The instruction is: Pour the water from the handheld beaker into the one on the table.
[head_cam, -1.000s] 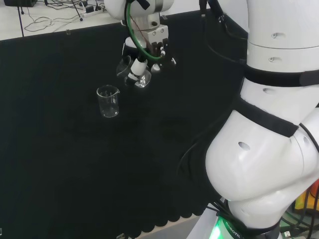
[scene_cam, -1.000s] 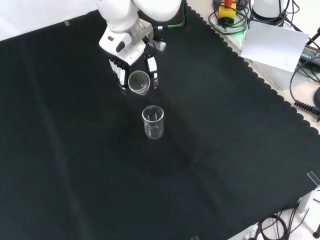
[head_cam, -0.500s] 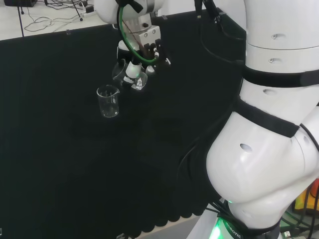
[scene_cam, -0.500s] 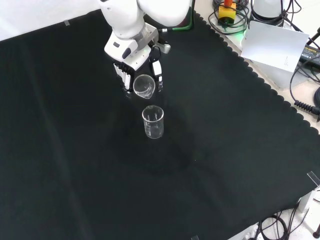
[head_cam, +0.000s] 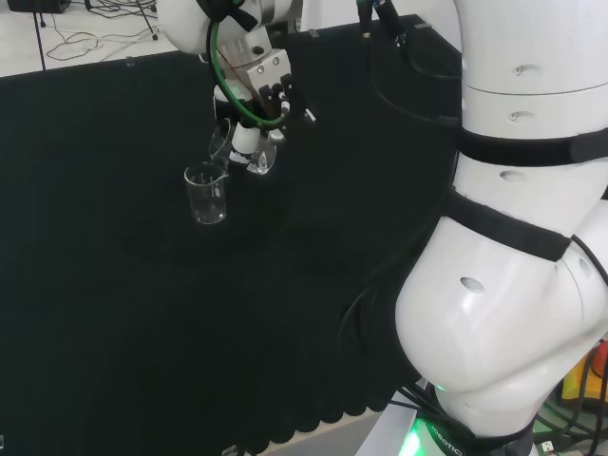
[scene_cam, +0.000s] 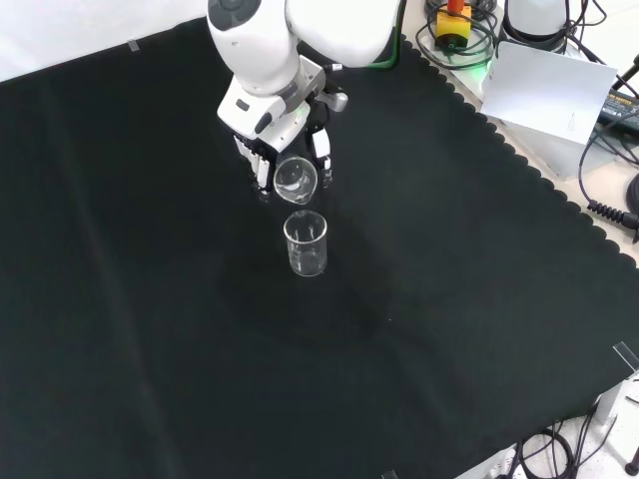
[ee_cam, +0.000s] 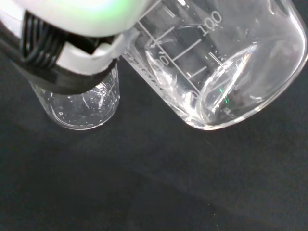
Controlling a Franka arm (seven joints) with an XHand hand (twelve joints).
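A clear glass beaker (head_cam: 207, 194) stands upright on the black cloth (head_cam: 114, 285); in the front view this table beaker (scene_cam: 306, 243) sits just below the hand. The hand (head_cam: 256, 104) is shut on a second clear beaker (head_cam: 239, 149), which is tilted with its mouth toward the table beaker. From the front, the held beaker (scene_cam: 296, 179) shows its open mouth, with black and white fingers (scene_cam: 321, 160) on either side. Close up, the held beaker (ee_cam: 226, 67) has printed marks and a little water in its lowest part, beside the table beaker (ee_cam: 86, 103).
The arm's big white links (head_cam: 522, 237) stand at the right of the head view. Cables, a white box (scene_cam: 544, 95) and other gear lie off the cloth's scalloped edge at the front view's upper right. Bare black cloth (scene_cam: 200, 379) surrounds both beakers.
The hand has carried the held beaker closer to the table beaker, leftward in the head view and downward in the front view, and has tipped it further. The table beaker has not moved.
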